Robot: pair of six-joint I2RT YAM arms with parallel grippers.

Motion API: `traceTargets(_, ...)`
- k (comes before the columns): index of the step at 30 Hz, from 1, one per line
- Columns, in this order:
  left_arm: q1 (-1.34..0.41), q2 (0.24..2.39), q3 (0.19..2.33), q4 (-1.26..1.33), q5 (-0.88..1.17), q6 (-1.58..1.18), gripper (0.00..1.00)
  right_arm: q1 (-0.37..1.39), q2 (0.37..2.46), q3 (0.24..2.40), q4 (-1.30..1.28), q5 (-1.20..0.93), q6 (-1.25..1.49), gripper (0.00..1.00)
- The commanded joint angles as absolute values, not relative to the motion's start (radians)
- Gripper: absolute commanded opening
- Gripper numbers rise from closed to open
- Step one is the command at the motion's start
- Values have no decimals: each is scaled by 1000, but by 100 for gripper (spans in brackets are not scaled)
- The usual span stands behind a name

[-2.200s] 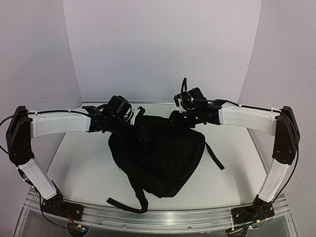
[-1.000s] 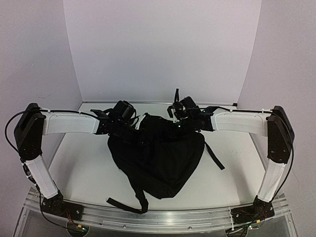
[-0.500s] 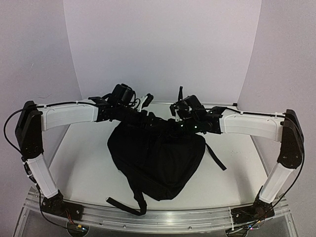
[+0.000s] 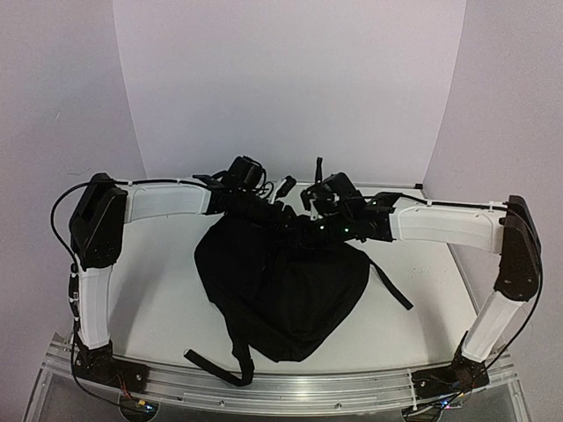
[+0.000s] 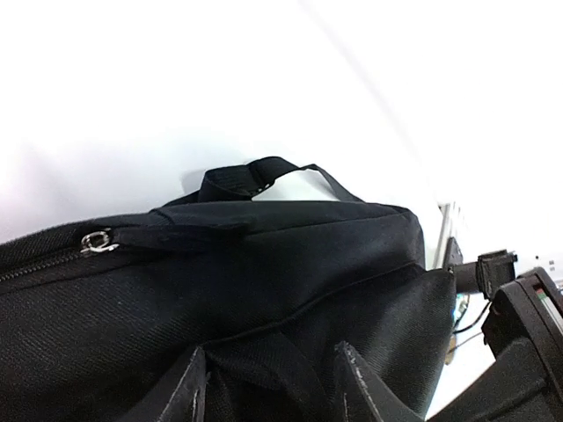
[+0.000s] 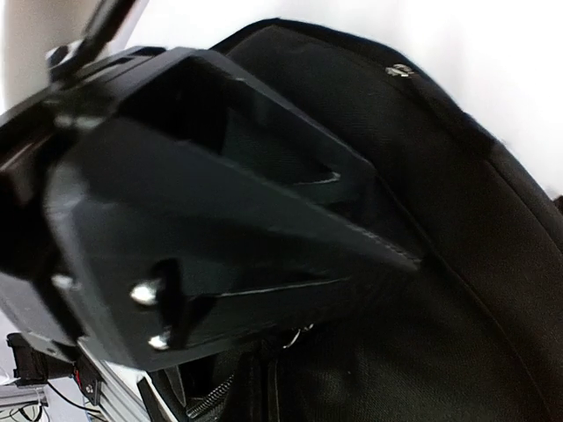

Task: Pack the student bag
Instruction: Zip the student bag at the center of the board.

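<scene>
Item: student bag (image 4: 281,290) (black, straps trailing) on table (image 4: 149,290). Left end effector (image 5: 273,369) at bag's top, narrow, pinching its fabric; right end effector (image 4: 310,230) alongside, shut.

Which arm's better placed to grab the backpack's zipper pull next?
Likely left: the zipper pull on the student bag sits in view beyond the left gripper; the right wrist view is largely blocked.

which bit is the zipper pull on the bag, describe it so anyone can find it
The black student bag fills the middle of the white table. Along its top edge, near the carry handle, sits the zipper pull: a small silver ring against black fabric.
</scene>
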State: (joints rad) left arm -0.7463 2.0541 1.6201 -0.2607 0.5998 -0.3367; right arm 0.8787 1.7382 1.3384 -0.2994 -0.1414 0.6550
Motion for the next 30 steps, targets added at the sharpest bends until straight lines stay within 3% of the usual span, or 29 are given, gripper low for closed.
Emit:
traceTargets(1,-751,2113,1668,-264,605,-332,47,949,1688,1332,-288,-194,675,0)
traceTargets(8,-740,2149,1665,-227,588,-357,40,1024,1715,1294,-289,-197,732,0)
traceTargets(30,-693,2192,1633,-85,613,-444,37,1294,1858,1425,-291,-356,632,0)
